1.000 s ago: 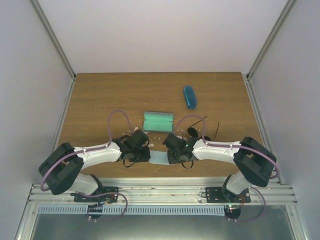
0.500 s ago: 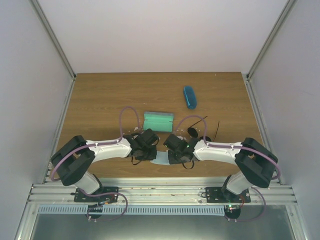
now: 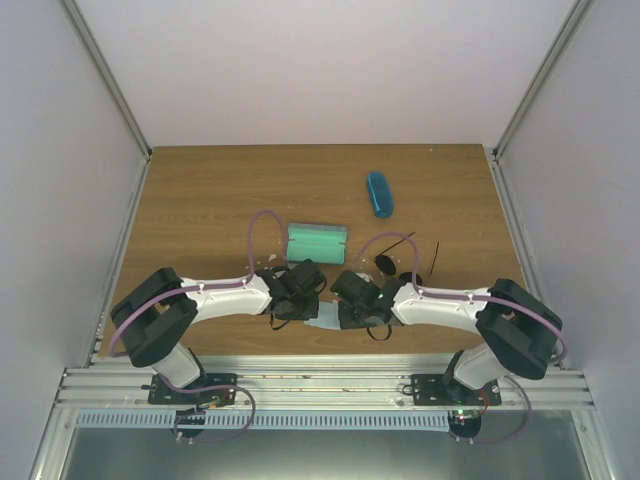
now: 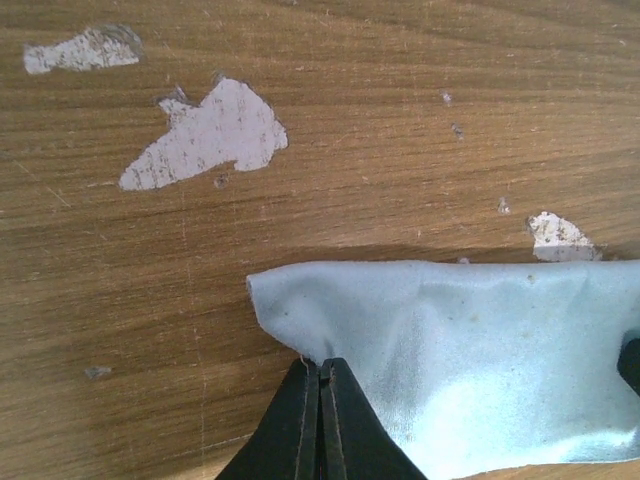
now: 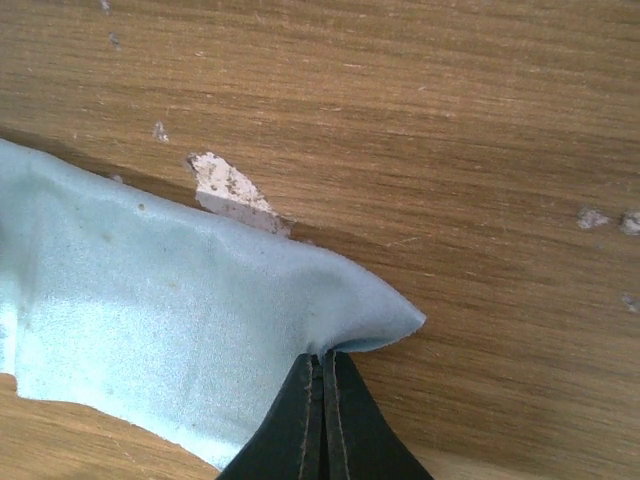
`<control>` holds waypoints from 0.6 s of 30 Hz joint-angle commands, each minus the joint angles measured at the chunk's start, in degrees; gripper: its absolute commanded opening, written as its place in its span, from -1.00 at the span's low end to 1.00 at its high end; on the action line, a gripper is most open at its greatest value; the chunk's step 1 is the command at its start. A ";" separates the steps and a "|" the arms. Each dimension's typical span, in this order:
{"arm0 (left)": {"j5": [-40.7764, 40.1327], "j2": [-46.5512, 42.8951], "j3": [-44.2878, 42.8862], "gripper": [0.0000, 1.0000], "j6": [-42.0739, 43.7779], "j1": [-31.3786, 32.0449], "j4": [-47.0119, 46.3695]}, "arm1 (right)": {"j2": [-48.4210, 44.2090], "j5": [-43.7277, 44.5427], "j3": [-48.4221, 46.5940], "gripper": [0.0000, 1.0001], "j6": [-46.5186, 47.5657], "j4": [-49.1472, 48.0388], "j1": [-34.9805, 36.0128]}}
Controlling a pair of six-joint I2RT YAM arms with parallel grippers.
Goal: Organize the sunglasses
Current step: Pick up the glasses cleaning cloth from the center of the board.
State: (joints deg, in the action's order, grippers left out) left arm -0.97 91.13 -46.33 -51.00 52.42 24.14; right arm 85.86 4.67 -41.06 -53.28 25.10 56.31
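A pale blue cloth (image 4: 480, 360) is seen spread low over the wooden bench (image 3: 200, 200) near its front edge, stretched between the two arms. The left tool (image 4: 320, 368) is pressed together, with the cloth's left edge pinched at its tip. The right tool (image 5: 322, 360) is likewise closed, clamped on the cloth's right corner, where the fabric is puckered into a small peak. Pale worn patches (image 4: 210, 135) are visible in the bench surface just beyond the cloth. The black sunglasses (image 3: 384, 263) are found lying on the bench just behind the right wrist, untouched by either tool, with the thin arms splayed toward the back and the right. A teal rectangular case (image 3: 317, 241) is set just behind the two tools, left of the sunglasses, and a bright blue oval case (image 3: 379, 194) is placed farther back, well apart from the cloth.
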 commanded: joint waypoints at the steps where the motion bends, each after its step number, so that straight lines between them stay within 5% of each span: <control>1: -1.64 -1.43 0.22 -1.00 0.86 0.36 2.07 | -3.30 3.03 0.74 -0.99 -0.52 -0.09 0.39; 9: -1.22 -5.40 -6.08 -1.00 5.72 -3.09 3.85 | -8.70 4.70 -4.74 -0.99 2.38 1.11 -2.15; 18: 2.62 -3.33 -14.10 -1.00 15.39 -10.84 6.65 | -3.53 1.98 -12.74 -0.99 9.41 0.86 -9.74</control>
State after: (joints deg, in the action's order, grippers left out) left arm -0.56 87.05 -56.84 -41.56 44.49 29.52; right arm 79.35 6.96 -50.50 -48.29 26.00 49.78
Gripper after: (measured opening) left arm 0.008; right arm 0.010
